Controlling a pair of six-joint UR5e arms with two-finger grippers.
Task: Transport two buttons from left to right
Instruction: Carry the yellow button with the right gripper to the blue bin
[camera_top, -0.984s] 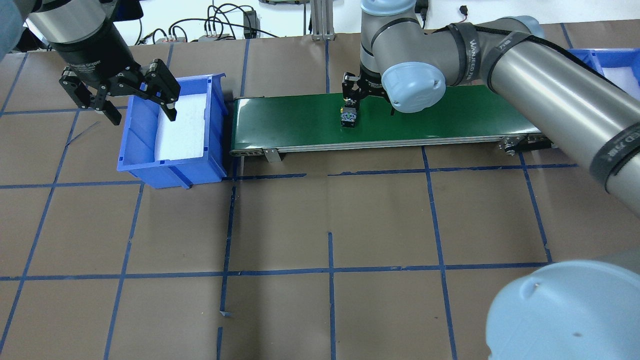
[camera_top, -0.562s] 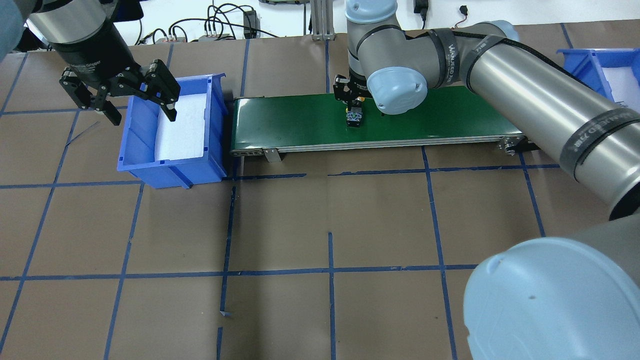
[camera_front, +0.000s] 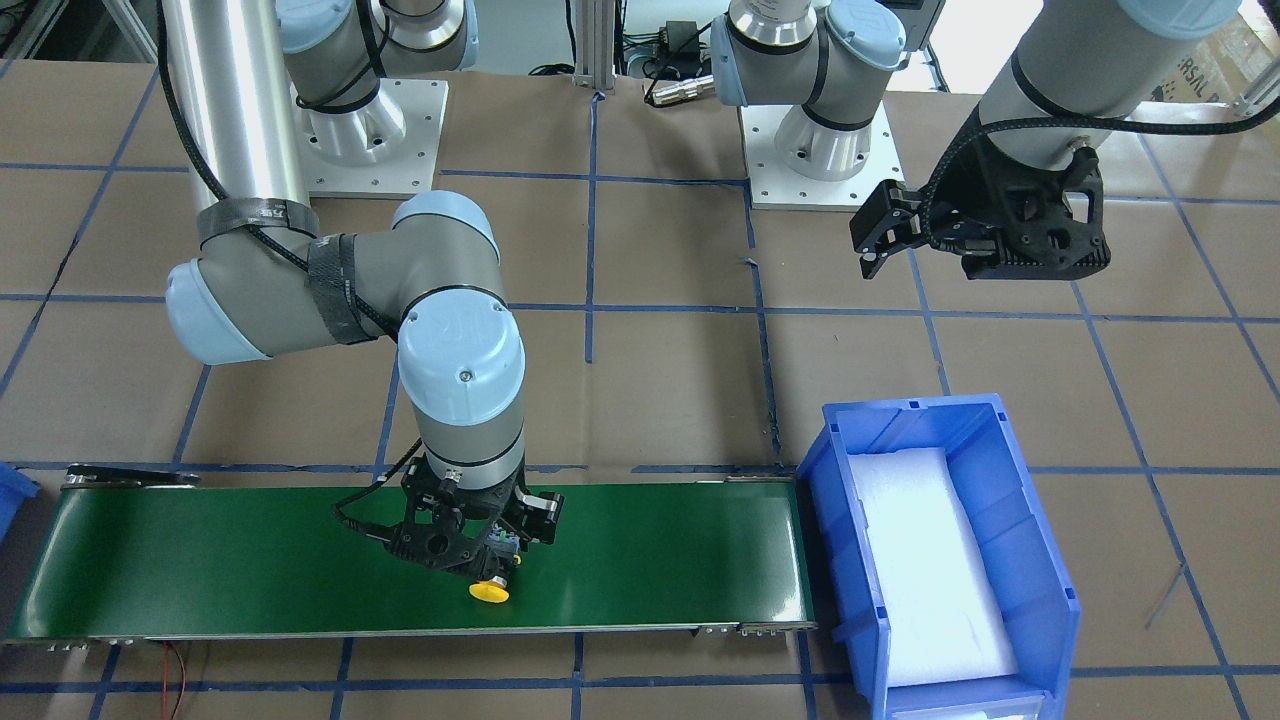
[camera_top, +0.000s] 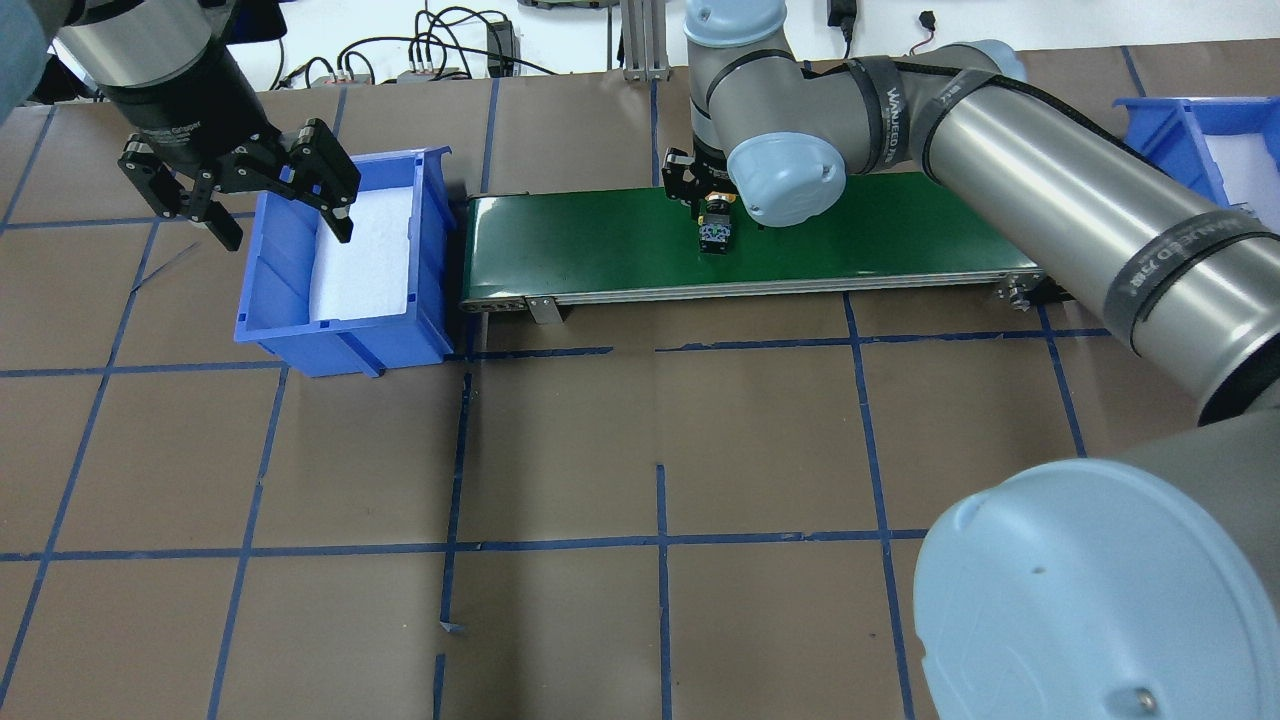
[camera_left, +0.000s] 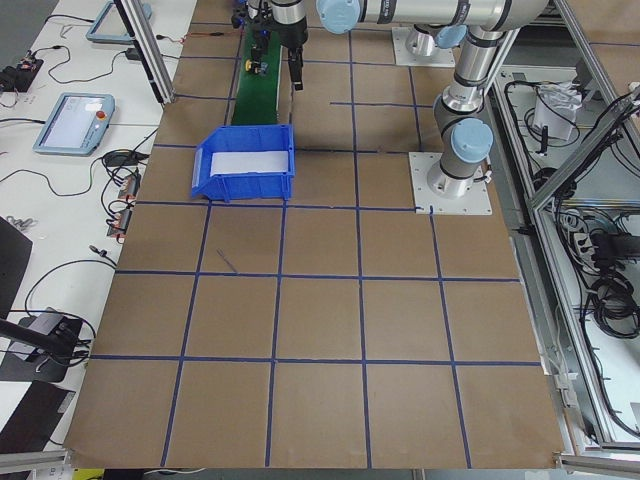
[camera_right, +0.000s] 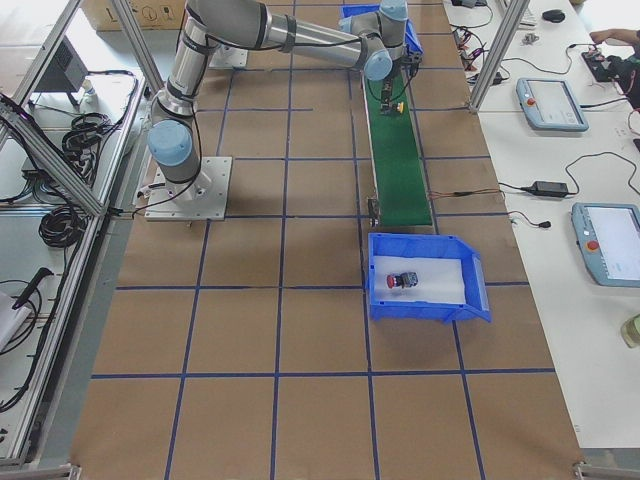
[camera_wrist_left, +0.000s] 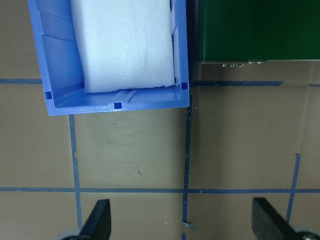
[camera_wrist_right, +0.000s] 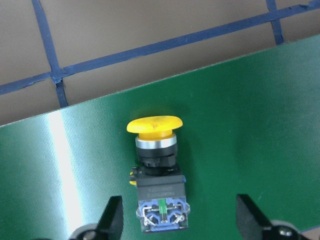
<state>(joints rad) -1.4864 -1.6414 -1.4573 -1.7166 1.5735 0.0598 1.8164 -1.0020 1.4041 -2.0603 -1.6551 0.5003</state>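
Glossy yellow plastic button, sheeny green belt, matt white foam

Bin: blue plastic bin, foam-lined, 10 o'clock.
Belt: green conveyor belt, 11 o'clock.
Claw: right claw over belt.

Right gripper farther back and leftward, yellow button slightly rightward on green belt

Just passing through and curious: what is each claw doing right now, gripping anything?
Left gripper: open, holding nothing.
Right gripper: open, straddling the yellow button on the green belt, not gripping it.
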